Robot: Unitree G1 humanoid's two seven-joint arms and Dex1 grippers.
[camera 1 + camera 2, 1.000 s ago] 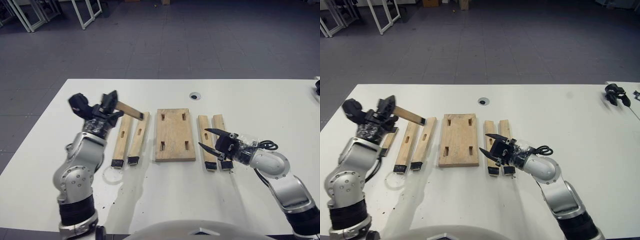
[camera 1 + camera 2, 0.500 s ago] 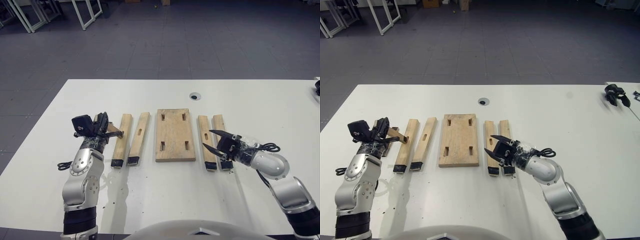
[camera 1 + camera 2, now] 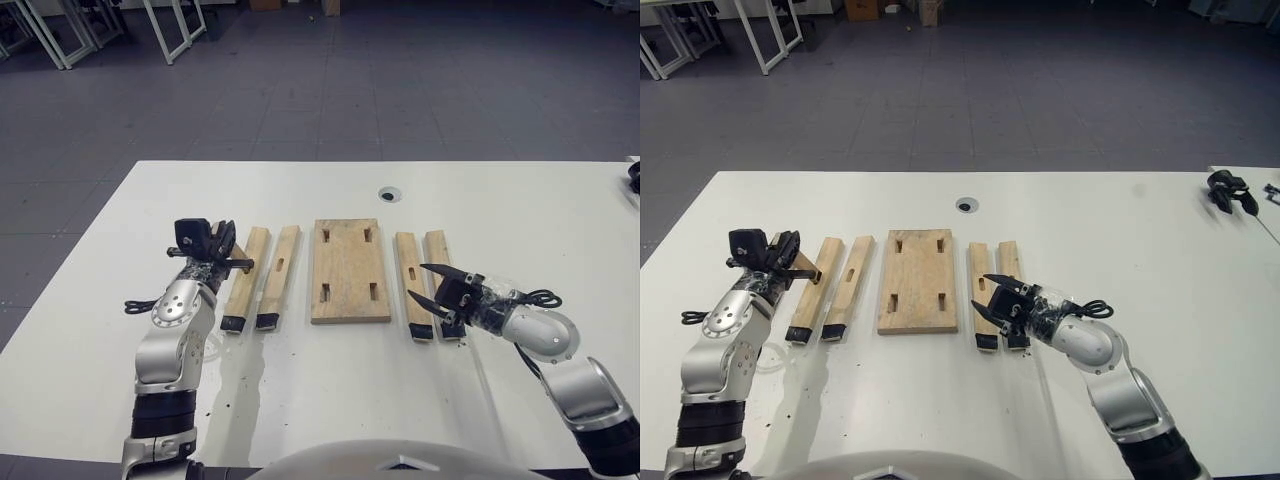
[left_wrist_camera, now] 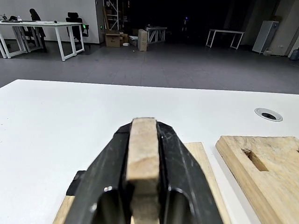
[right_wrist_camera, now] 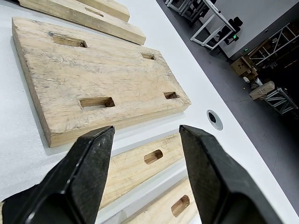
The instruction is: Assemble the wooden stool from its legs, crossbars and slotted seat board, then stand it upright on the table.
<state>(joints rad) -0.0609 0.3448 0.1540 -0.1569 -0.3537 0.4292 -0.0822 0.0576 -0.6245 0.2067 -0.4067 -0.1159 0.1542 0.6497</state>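
Fingers [image 4: 184, 177] of the left gripper [image 3: 224, 250] clamped a crossbar [image 4: 142, 149] beside the slotted legs [image 3: 243, 295], presumably for insertion; the right gripper [image 3: 418, 281] gaped, ready.

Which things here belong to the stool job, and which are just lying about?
Job: seat board, left legs, right legs, crossbar.
Lying about: grommet, black object.

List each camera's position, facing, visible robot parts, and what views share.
Eye views: on the head, looking down at the table; left hand and right hand show.
Left wrist: looks past the left hand, shut on a crossbar, toward the board.
Right wrist: looks through the open right hand at the board.
All share the board.
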